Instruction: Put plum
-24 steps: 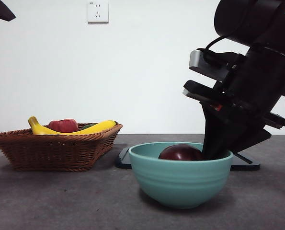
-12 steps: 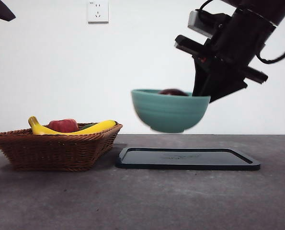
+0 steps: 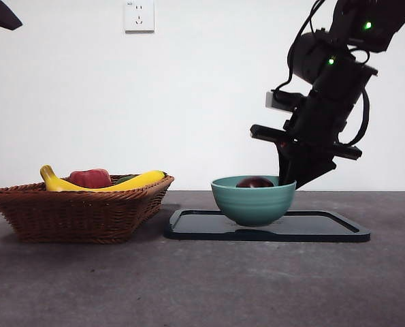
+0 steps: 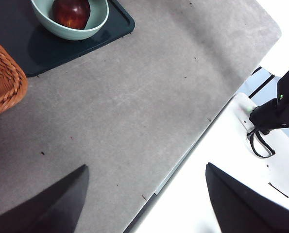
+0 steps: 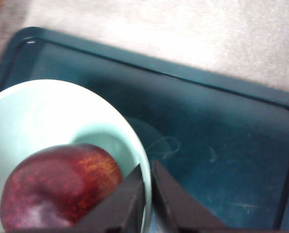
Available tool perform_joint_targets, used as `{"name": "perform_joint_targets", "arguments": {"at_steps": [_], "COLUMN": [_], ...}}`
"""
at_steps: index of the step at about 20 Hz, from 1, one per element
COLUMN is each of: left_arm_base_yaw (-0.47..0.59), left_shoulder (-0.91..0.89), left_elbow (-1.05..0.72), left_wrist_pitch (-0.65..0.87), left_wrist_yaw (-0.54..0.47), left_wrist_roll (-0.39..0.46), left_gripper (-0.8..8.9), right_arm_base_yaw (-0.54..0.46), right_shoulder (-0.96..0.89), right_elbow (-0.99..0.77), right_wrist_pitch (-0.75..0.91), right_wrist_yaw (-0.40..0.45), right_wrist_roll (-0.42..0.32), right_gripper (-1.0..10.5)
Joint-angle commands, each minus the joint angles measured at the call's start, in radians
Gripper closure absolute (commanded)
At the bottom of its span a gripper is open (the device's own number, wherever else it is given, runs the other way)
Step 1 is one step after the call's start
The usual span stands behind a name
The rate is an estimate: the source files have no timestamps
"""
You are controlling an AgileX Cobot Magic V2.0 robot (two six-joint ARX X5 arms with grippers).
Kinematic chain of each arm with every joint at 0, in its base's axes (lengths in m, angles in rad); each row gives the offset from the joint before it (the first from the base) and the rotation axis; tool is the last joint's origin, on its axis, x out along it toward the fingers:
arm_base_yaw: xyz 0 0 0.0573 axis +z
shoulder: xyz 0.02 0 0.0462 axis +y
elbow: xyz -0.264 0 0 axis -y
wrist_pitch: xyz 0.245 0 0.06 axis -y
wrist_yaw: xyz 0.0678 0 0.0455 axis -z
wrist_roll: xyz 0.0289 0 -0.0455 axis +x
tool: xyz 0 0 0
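Count on the desk [image 3: 86,286]: one plum [image 3: 254,182], one teal bowl [image 3: 252,201], one dark tray [image 3: 325,228], one wicker basket [image 3: 79,212]. In the basket: one banana [image 3: 137,181], one red fruit [image 3: 90,178]. Two end effectors: right end effector [image 5: 148,194] on the bowl rim, left end effector [image 4: 144,204] waiting apart.

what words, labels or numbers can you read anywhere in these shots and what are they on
None can be read.
Wall socket: a small mark above its slots, too small to read.
Teal bowl, the plum in it, dark tray, wicker basket: no print visible.
Right claw, shut on the bowl's rim: no label visible; the arm shows only green lights.
Left claw: plain black.
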Motion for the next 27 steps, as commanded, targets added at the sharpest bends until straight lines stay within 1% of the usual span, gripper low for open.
{"name": "perform_joint_targets", "arguments": {"at_steps": [1, 6, 7, 8, 9, 13, 15, 19, 21, 23, 25, 27], "left_arm_base_yaw": [-0.005, -0.005, -0.005, -0.005, -0.005, -0.005, -0.005, -0.005, -0.005, -0.005, -0.005, -0.005], "left_shoulder": [0.005, 0.005, 0.005, 0.005, 0.005, 0.005, 0.005, 0.005, 0.005, 0.005, 0.005, 0.005], "left_elbow": [0.008, 0.008, 0.008, 0.008, 0.008, 0.008, 0.008, 0.008, 0.008, 0.008, 0.008, 0.008], "left_wrist_pitch": [0.008, 0.008, 0.008, 0.008, 0.008, 0.007, 0.007, 0.008, 0.008, 0.008, 0.008, 0.008], "left_wrist_yaw": [0.008, 0.008, 0.008, 0.008, 0.008, 0.008, 0.009, 0.008, 0.009, 0.008, 0.008, 0.009], "left_wrist_roll": [0.008, 0.008, 0.008, 0.008, 0.008, 0.008, 0.008, 0.008, 0.008, 0.008, 0.008, 0.008], "left_gripper": [4.39, 4.39, 4.39, 4.39, 4.39, 4.39, 4.39, 4.39, 4.39, 4.39, 4.39, 4.39], "right_arm_base_yaw": [-0.002, -0.003, -0.003, -0.003, -0.003, -0.005, -0.005, -0.005, -0.003, -0.003, -0.003, 0.003], "right_shoulder": [0.033, 0.037, 0.037, 0.037, 0.037, 0.009, -0.05, -0.236, -0.345, -0.449, -0.529, -0.599], "right_elbow": [0.025, 0.025, 0.025, 0.025, 0.025, 0.025, 0.025, 0.025, 0.025, 0.025, 0.024, 0.017], "right_wrist_pitch": [0.019, 0.011, 0.005, -0.002, -0.006, -0.023, -0.03, -0.083, -0.162, -0.253, -0.34, -0.421], "right_wrist_yaw": [-0.011, -0.011, -0.011, -0.01, -0.01, 0.01, 0.032, 0.023, -0.026, -0.03, -0.033, -0.033], "right_wrist_roll": [-0.008, -0.008, -0.008, -0.007, -0.004, 0.004, 0.003, -0.003, -0.013, -0.016, -0.04, -0.05], "right_gripper": [9.4, 9.3, 8.6, 7.6, 7.2, 7.2, 7.2, 7.2, 7.2, 7.2, 7.2, 7.2]}}
